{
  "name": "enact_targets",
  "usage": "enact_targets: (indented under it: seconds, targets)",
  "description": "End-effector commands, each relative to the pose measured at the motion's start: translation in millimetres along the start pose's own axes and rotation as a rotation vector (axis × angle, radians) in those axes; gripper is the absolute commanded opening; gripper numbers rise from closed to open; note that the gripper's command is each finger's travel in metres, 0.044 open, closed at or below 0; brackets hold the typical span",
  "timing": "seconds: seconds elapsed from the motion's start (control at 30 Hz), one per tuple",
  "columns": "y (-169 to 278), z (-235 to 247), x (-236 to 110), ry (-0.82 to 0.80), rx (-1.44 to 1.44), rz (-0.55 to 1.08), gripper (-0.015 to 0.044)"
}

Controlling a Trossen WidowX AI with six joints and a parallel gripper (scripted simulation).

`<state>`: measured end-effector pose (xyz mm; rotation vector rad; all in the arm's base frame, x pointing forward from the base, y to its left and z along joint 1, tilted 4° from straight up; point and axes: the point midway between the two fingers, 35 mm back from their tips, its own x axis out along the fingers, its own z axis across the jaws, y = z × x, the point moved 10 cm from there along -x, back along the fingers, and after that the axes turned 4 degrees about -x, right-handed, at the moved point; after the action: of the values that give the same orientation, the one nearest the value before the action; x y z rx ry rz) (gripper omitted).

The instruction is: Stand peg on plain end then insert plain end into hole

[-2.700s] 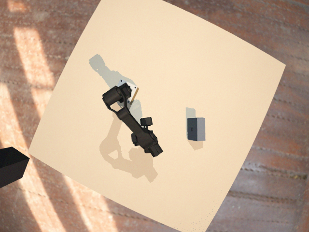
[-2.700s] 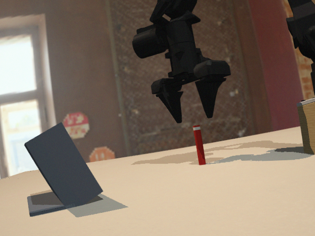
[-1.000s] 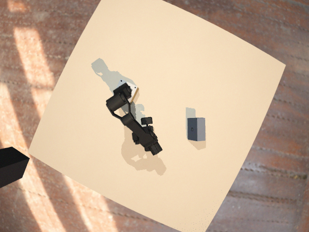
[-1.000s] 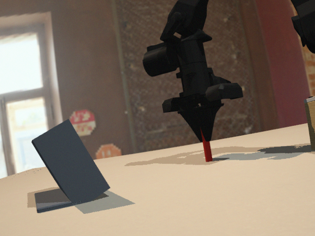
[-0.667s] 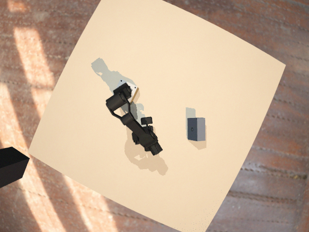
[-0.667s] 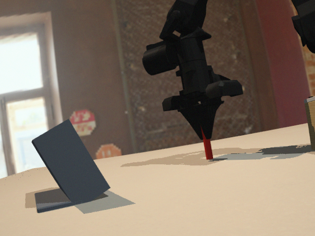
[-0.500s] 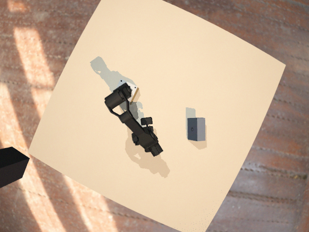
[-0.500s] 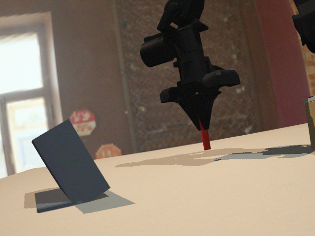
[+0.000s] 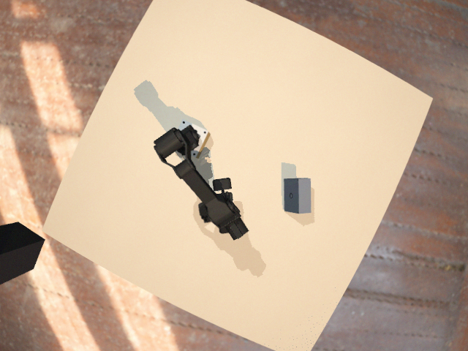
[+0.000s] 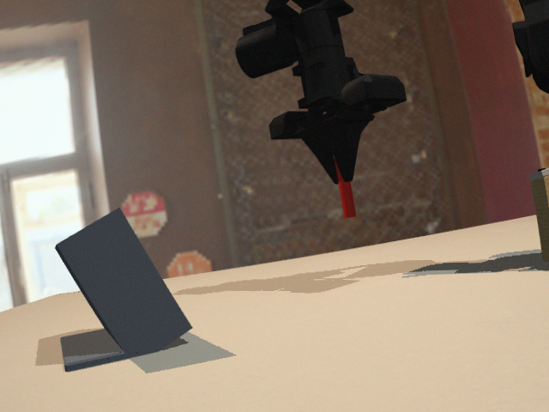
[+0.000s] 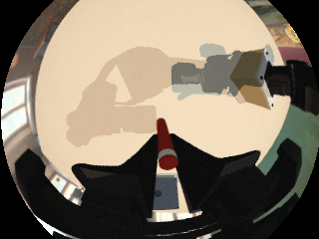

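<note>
My gripper (image 10: 342,173) (image 11: 163,137) (image 9: 230,222) is shut on the red peg (image 10: 346,200) (image 11: 163,142) near its upper end. The peg hangs nearly upright, a little tilted, with its lower end clear above the table (image 10: 354,346). Its white band shows between the fingers in the wrist view. The peg is hidden under the arm in the top view. The dark grey sloped panel (image 9: 298,195) (image 10: 119,279) stands to the side of the gripper, some way off. Its small hole (image 9: 290,195) shows in the top and wrist views; the side view shows the panel's back.
The arm's base plate (image 9: 196,130) sits near the table's middle, with a tan block (image 10: 541,213) (image 11: 251,75) by it. A black box (image 9: 14,253) lies off the table's left edge. The table edge (image 9: 75,245) drops to a brick floor.
</note>
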<state>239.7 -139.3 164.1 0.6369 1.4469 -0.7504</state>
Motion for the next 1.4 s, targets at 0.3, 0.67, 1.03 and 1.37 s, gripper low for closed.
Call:
enact_targets:
  seconds: [0.3,0.67,1.03,1.37]
  targets:
    - [3.2,2.6,9.4,-0.022,0.004,0.091,0.0000]
    - [5.9,5.1,21.3,-0.047,-0.003,0.183,0.0000]
    - [8.3,6.9,32.3,-0.074,-0.013,0.274,0.0000]
    - [10.1,8.0,41.5,-0.101,-0.026,0.356,0.0000]
